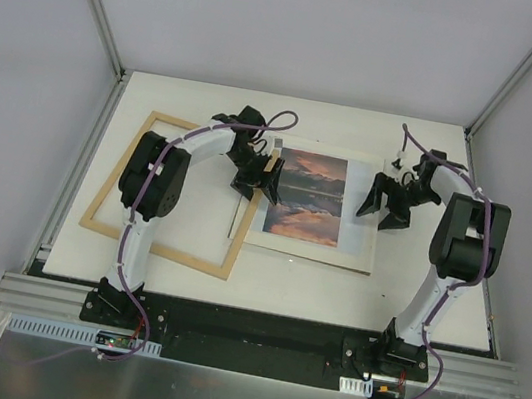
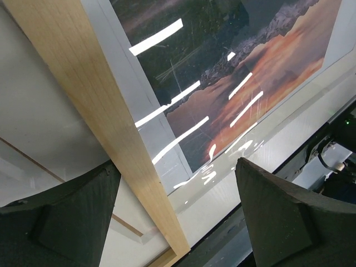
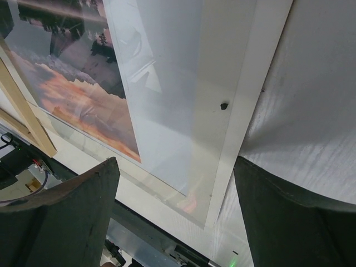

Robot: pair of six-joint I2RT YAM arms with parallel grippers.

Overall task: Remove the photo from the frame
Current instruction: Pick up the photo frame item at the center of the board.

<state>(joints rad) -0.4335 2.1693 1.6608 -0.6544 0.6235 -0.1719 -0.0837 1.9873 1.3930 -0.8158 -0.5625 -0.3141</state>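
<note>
Top view: frame (image 1: 157, 249) lies flat on the left of the table (image 1: 413, 294), its opening bare w/ table showing through. Photo (image 1: 307, 196) lies flat just right of it, white border incl., its left edge meeting the frame's right rail. By my read the photo is already out of the opening, and the step in hand is getting it fully apart from the rail. Wrist views show streaky glare and a see-thru edge over the print. That's prob. a clear pane (image 3: 167, 111) on top, but I can't be sure, nor tell whether the border runs over or under the rail.

Next move, I'd judge: work a fingertip under a border edge. It's a thin flat sheet, so approach low and shallow, then slide it away w/o dragging the frame.

Left gripper (image 1: 261, 181) hovers over that rail/photo edge, jaws spread wide, one finger either side of the wood in its own cam, nothing pinched. Right gripper (image 1: 386, 206) hangs over the photo's right border, jaws also wide, holding nothing.
</note>
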